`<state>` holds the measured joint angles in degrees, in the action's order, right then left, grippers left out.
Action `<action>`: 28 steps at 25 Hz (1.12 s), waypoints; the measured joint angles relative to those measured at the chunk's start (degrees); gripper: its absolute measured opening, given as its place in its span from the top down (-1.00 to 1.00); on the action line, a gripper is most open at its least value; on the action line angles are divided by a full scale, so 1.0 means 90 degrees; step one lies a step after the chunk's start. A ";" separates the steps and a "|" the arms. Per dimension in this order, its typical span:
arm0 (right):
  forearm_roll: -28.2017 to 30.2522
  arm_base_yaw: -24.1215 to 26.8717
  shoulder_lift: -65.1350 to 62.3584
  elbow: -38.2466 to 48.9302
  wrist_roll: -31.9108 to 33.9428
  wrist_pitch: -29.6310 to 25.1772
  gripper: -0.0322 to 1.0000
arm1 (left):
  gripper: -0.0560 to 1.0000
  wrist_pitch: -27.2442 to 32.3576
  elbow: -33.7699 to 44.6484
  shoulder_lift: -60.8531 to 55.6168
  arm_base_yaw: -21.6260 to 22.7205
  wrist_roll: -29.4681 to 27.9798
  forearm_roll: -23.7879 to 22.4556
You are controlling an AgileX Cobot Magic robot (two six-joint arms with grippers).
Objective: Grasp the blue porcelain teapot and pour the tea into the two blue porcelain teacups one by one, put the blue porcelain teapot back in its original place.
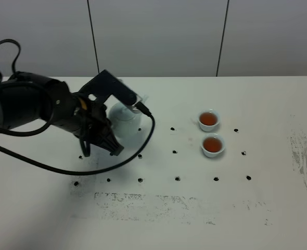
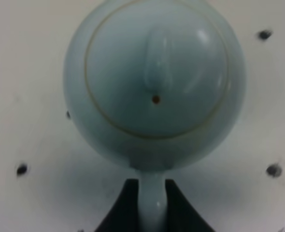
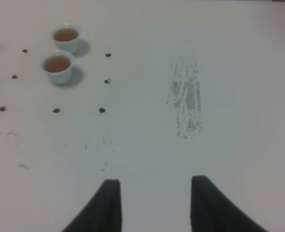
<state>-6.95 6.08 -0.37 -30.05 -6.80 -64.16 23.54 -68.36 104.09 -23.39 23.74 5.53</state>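
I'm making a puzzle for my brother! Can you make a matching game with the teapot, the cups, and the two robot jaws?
Things:
1. blue porcelain teapot
2. two blue porcelain teacups
3. left gripper
4. right gripper

States:
A. holds nothing, above bare table
B. full of reddish-brown tea
C. shut on the teapot's handle
D. lid on, held above the table

Pairs: 1-D, 2-B, 3-C, 4-A

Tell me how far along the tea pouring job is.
Both cups already hold tea, so the pouring looks done. The left pincer is shut on the handle of the teapot, which is held above the table away from the cups. What seems left is setting the teapot down, letting go and pulling the arm back.
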 joint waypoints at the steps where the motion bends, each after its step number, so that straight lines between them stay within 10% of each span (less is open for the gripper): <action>1: 0.0000 0.0000 0.0000 0.0000 0.0000 0.0000 0.30 | 0.81 0.0005 0.0191 -0.0095 0.0134 -0.0263 -0.0066; 12: 0.0000 0.0000 0.0000 0.0000 0.0000 0.0000 0.30 | 0.81 0.0033 0.0988 -0.0350 0.0921 -0.1350 -0.0615; 28: 0.0000 0.0000 0.0000 0.0000 0.0000 0.0000 0.30 | 0.81 -0.0989 0.1532 -0.0270 0.0953 -0.1282 -0.0679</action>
<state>-6.95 6.08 -0.37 -30.05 -6.80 -64.16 14.64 -54.57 101.66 -14.81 12.21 -0.58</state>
